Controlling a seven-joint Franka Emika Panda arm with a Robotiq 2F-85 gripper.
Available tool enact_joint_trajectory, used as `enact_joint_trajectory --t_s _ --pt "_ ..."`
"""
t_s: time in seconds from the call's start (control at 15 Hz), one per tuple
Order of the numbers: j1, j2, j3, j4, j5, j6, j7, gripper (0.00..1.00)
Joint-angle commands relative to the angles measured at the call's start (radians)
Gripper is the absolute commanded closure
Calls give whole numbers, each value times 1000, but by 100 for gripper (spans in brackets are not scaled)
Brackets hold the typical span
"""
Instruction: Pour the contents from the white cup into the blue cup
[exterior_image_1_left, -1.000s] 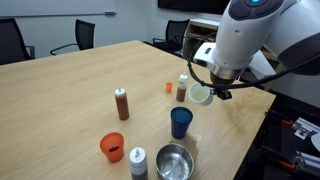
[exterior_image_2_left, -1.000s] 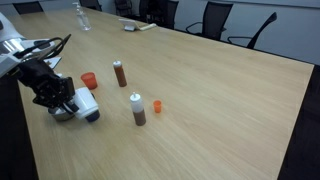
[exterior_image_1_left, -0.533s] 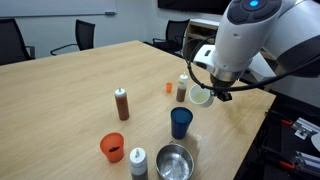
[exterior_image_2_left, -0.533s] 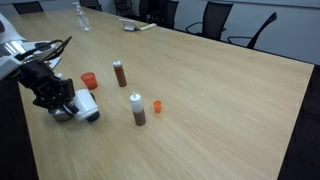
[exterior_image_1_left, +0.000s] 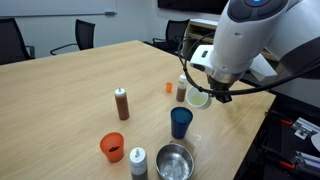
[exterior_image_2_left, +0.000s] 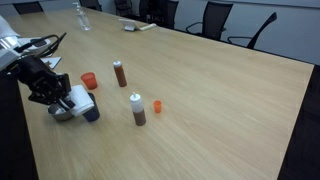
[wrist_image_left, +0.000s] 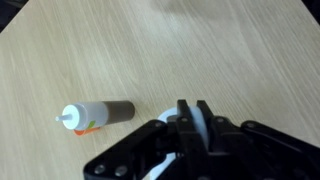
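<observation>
Gripping white cup (exterior_image_1_left: 198, 98) tight, our gripper (exterior_image_1_left: 208, 92) is hanging above blue cup (exterior_image_1_left: 181, 122), slightly off. Tipping now, we are risking spilling onto table (exterior_image_1_left: 80, 90) beside blue cup.

Wooden table (exterior_image_1_left: 70, 90) carries blue cup (exterior_image_1_left: 180, 122), orange cup (exterior_image_1_left: 112, 147), steel bowl (exterior_image_1_left: 173, 160).

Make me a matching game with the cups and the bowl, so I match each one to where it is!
1. white cup
2. blue cup
3. orange cup
4. steel bowl

A. shiny, nearest the table edge
B. held up by the fingers
C. farthest from the fingers
D. standing right by the held cup

Pairs: 1-B, 2-D, 3-C, 4-A.
</observation>
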Motion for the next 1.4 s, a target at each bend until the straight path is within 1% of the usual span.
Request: enact_joint_trajectory --t_s 0.0,0.67,1.0,1.33 --pt "10 37 12 61 -37 -84 -56 97" --pt "58 152 23 192 -178 -277 -172 97" --pt "69 203 23 247 -248 -320 -177 97" --pt "78 243 26 288 -278 -342 -193 97"
